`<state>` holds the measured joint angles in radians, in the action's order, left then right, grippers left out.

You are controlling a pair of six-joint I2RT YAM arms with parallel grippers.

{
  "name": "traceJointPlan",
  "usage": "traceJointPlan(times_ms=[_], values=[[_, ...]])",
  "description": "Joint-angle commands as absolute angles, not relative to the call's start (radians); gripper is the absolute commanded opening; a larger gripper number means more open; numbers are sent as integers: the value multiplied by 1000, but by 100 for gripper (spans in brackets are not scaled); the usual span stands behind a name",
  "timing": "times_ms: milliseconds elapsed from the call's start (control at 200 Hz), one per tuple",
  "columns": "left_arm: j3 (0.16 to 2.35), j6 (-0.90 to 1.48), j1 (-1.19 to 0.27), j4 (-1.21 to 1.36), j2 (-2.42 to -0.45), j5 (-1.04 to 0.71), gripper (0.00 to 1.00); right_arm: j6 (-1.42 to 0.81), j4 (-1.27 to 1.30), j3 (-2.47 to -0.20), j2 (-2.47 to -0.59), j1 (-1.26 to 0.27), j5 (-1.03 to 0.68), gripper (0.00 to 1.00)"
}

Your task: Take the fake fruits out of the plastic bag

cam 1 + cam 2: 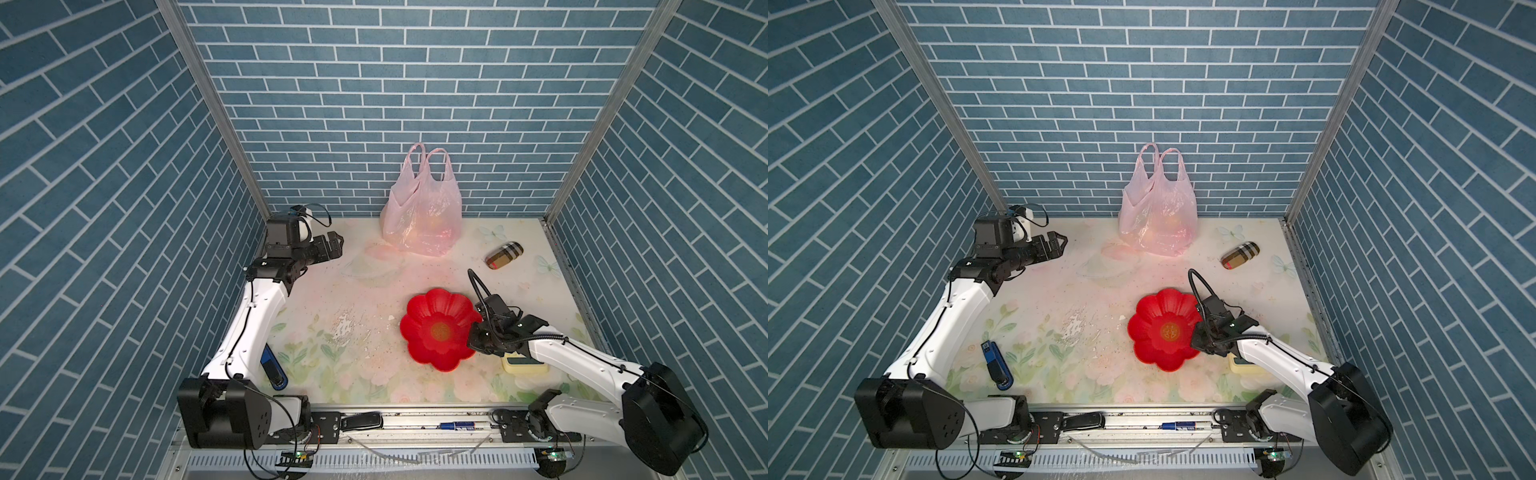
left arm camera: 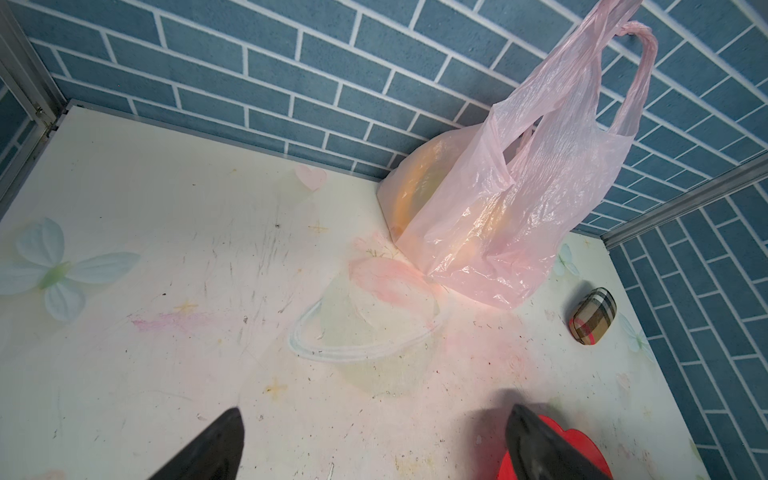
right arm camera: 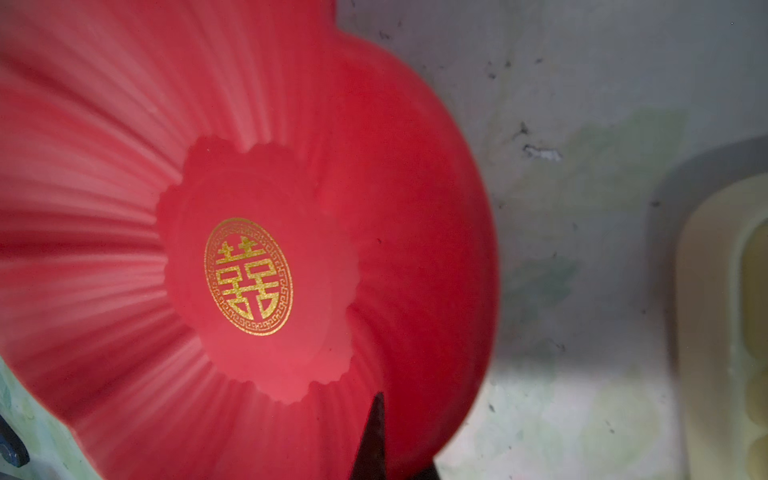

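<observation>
- Our left gripper is released. Its two black fingers are spread wide above the pale floral table, near the far left corner, and point toward the bag.
- Our right gripper is clenched, its dark fingers pressed together into one wedge at the right-hand rim of the red flower-shaped plastic dish. We cannot tell whether they pinch that rim.
- A gold emblem sits at the dish's centre.
- The thin translucent pale-pink plastic bag stands against the blue brick-pattern back wall, well apart from both grippers, with its two loop handles up.
- The fake fruits are inside the bag. They show as blurred yellow-orange shapes through the film, and we cannot tell them apart.
- A plaid oval case lies on the table to the bag's right.
- A cream calculator sits under the right arm, just beside the dish.
</observation>
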<state>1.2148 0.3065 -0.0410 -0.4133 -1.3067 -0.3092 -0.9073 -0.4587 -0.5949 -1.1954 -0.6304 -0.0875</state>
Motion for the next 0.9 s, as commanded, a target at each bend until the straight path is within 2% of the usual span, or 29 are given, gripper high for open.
traceJointPlan(times_ms=[0, 80, 265, 340, 540, 690, 895], values=[[1214, 302, -45, -415, -1320, -317, 99, -944, -521, -601, -1220, -632, 0, 8], [1216, 302, -44, -416, -1321, -318, 99, -945, -532, -603, -1204, -632, 9, 18], [1232, 313, -45, -421, -1345, -337, 99, -944, -590, -628, -1142, -630, 23, 48], [1245, 316, -44, -426, -1360, -343, 99, -939, -627, -646, -1116, -630, 36, 55], [1344, 305, -104, -470, -1424, -308, 99, -893, -759, -733, -1053, -620, 103, 61], [1612, 229, -204, -592, -1629, -268, 99, -819, -787, -818, -1039, -549, 107, 62], [2044, 213, -216, -642, -1979, -310, 95, -714, -734, -909, -1061, -421, 44, 62]])
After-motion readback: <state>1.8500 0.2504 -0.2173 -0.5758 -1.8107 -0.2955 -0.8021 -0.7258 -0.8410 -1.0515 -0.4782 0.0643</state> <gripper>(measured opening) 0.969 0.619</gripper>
